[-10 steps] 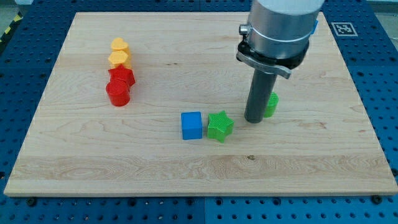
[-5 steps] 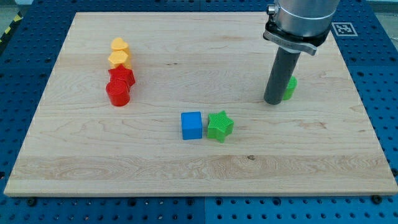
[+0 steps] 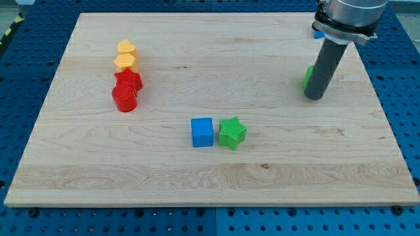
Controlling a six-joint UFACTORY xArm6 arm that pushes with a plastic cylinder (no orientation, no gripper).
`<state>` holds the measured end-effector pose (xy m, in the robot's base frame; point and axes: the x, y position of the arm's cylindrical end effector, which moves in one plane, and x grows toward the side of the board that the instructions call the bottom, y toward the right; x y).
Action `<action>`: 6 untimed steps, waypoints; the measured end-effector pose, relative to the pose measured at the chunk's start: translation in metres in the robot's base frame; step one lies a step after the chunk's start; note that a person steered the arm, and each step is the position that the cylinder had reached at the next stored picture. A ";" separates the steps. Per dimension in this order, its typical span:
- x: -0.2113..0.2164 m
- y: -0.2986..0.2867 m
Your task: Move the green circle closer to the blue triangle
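Note:
My tip [image 3: 314,98] rests on the board at the view's right. The green circle [image 3: 307,77] shows only as a thin sliver at the rod's left side, just above the tip; the rod hides the rest of it. A small blue piece, the blue triangle [image 3: 317,33], peeks out from behind the arm near the view's top right, above the green circle. Most of it is hidden.
A blue cube [image 3: 202,132] and a green star [image 3: 232,132] sit side by side at the centre. At the view's left stand two yellow blocks [image 3: 125,56] above two red blocks [image 3: 126,90]. The wooden board's right edge [image 3: 387,124] is close to the tip.
My tip has moved to the view's right and up, pushing the green circle the same way, toward the top right corner. The other blocks have not moved.

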<state>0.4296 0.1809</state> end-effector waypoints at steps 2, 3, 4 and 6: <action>-0.027 0.003; -0.043 0.013; -0.059 0.022; -0.090 0.041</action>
<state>0.3397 0.2220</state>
